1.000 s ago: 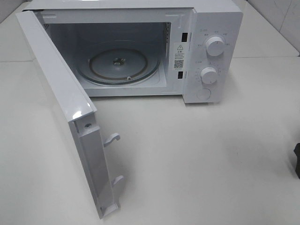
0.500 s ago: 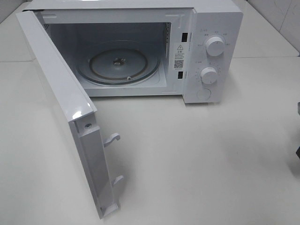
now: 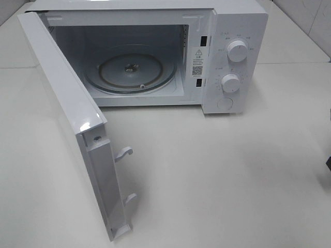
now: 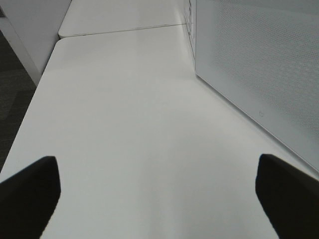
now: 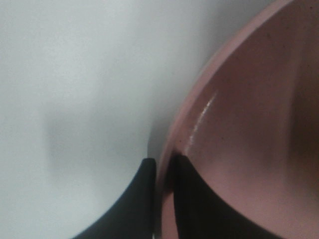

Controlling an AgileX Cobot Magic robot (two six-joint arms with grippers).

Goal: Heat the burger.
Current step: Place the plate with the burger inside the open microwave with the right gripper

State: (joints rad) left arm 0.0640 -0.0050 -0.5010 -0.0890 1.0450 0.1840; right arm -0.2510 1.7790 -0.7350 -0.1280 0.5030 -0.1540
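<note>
Right fingers (image 5: 137, 204) clamped on the rim of the pink plate (image 5: 249, 124), one either side. Left fingers (image 4: 30, 194) wide apart over the desk (image 3: 217, 170), beside the door (image 3: 62, 88). Microwave (image 3: 235, 15) stands open, glass turntable (image 3: 129, 70) bare. Burger: position cannot be told from any view.

Left end effector (image 4: 157, 167) — blunt matte-black fingers (image 4: 30, 199), right end effector (image 5: 163, 167) — black, tapered

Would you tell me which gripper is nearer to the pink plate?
Right. The right gripper grips the pink plate at its rim; the left gripper hangs open beside the microwave door, no plate in view.
</note>
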